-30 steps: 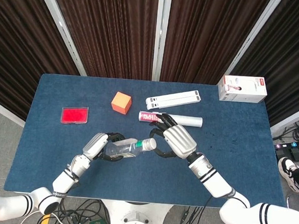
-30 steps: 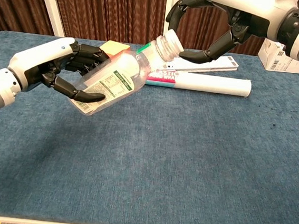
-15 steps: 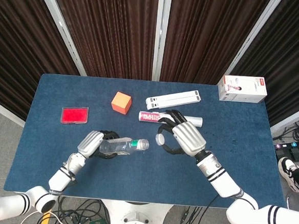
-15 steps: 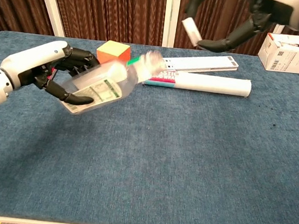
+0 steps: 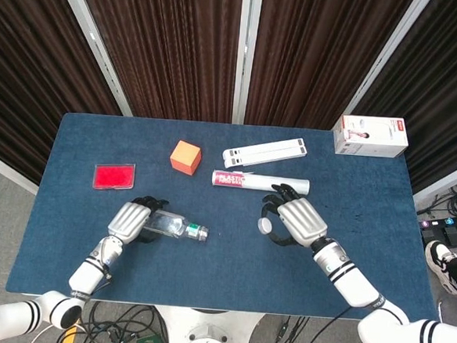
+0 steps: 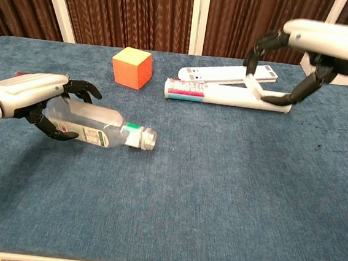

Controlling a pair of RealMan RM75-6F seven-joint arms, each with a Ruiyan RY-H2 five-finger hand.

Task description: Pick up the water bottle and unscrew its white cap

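Now the blue counter (image 5: 354,165) carries everything, and the biggest change since a second ago is how far apart the two arms have drawn. The left hand (image 5: 131,221) has come down and back toward the robot's left, its fingers opening around the lower body of the water bottle (image 6: 97,128). A second ago the bottle was tilted up in the air with its neck aimed at the other hand; it now lies on its side, low at the cloth, and whether it touches I cannot tell. Its open neck (green band just behind it) points toward the middle of the counter.

The right hand (image 5: 296,220) has pulled away to the robot's right and sits well apart from the bottle, near the white tube with the pink label (image 5: 261,181). It pinches the white cap (image 6: 251,85) between thumb and fingers, the other fingers curled loosely around it. A second ago the cap was on the bottle's neck; half a second ago it was already off and lifted clear.

Nothing else has shifted. The white box (image 5: 371,135) stands at the far right corner, the long white flat bar (image 5: 264,151) lies just beyond the tube, the orange cube (image 5: 185,157) sits left of them, and the red card (image 5: 114,176) rests flat toward the left edge.
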